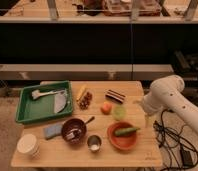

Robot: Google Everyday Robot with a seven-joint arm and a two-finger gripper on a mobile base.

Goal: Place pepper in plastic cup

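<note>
At the right edge of the wooden table (142, 156), my gripper (147, 117) hangs below my white arm (164, 95), at about 3 o'clock from the plastic cup (119, 112) and 1 o'clock from the orange-red bowl (123, 143). It is released, not clenched. The pepper (125, 131) lies on its side in that bowl, its length running roughly from 9 o'clock to 3 o'clock, so it is plainly not yet in my grasp. The cup stands upright just beyond the bowl's rim at 12 o'clock, with a round orange fruit (106, 107) just beside it at 10 o'clock. By my reckoning the step in hand is the reach for the pepper. To do it well, I should come down from above over its middle, with the grip set across the slim width on the 12-to-6 line. I should stop short of the bowl's floor, then lift clear of the rim before travelling toward 12 o'clock. The cup looks small and light and the pepper is long, so I would turn it end-down and lower it in, lest the cup topple into the fruit.
</note>
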